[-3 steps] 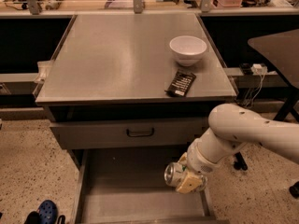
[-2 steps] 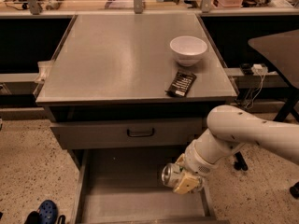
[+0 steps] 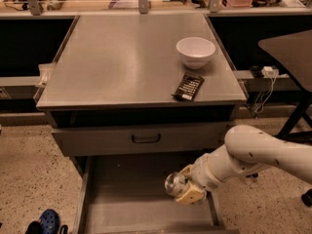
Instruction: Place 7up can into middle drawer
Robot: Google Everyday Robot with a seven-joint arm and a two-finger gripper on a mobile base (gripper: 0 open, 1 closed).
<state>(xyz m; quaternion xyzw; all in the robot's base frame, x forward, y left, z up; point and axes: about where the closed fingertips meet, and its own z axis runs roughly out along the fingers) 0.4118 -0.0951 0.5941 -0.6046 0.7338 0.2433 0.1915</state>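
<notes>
The pincer (image 3: 184, 187) gripped the 7up can (image 3: 172, 183), its tan fingers (image 3: 191, 196) pressed against the can's sides and the silver end facing left. Both were over the right part of the open middle drawer (image 3: 126, 204), below the drawer front (image 3: 97, 141). A white bowl (image 3: 195, 51) and a black packet (image 3: 188, 87) lay on the surface (image 3: 117, 62).

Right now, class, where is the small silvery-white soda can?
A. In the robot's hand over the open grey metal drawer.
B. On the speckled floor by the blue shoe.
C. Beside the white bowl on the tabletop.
A: the hand grips the small silvery-white soda can above the right side of the open grey metal drawer.
</notes>
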